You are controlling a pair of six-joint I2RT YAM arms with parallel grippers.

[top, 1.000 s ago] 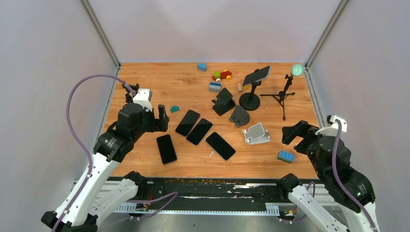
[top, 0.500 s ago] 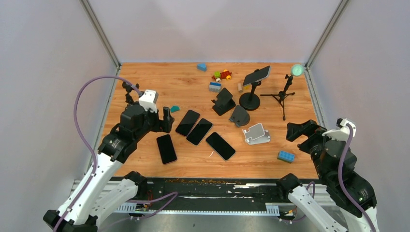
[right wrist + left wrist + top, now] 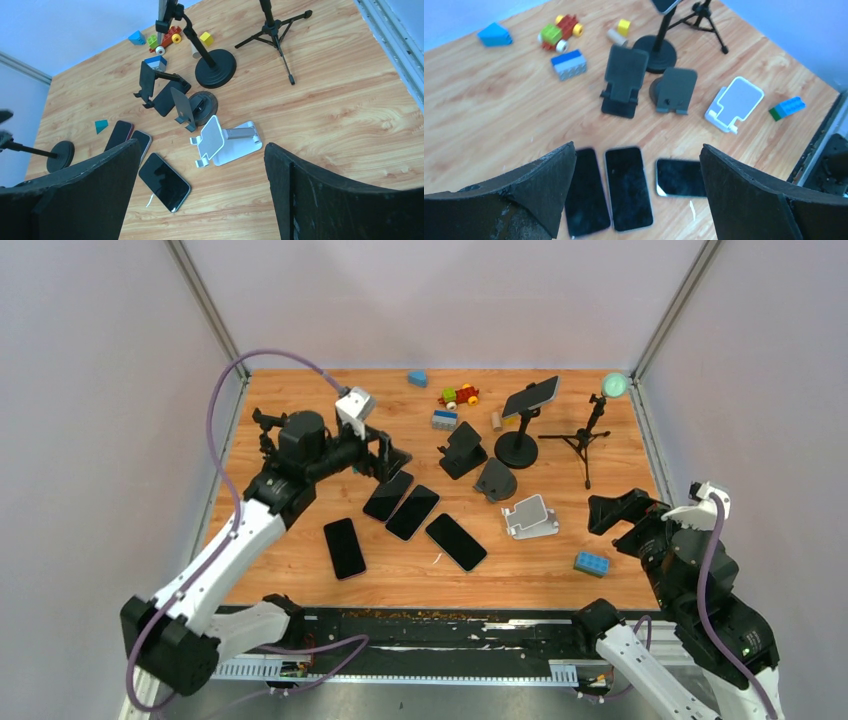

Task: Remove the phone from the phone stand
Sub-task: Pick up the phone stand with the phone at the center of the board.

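Approach step. Left tool [image 3: 388, 454] released, empty, well left of stand [image 3: 517, 447]. Right tool [image 3: 612, 512] released too. Phone [image 3: 531, 396] atop stand; next: reach, grip it.

Wooden table [image 3: 520, 572]: phones [image 3: 412, 512], stands [image 3: 529, 517], bricks [image 3: 591, 563]

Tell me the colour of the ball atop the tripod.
The ball is mint green; top external view.
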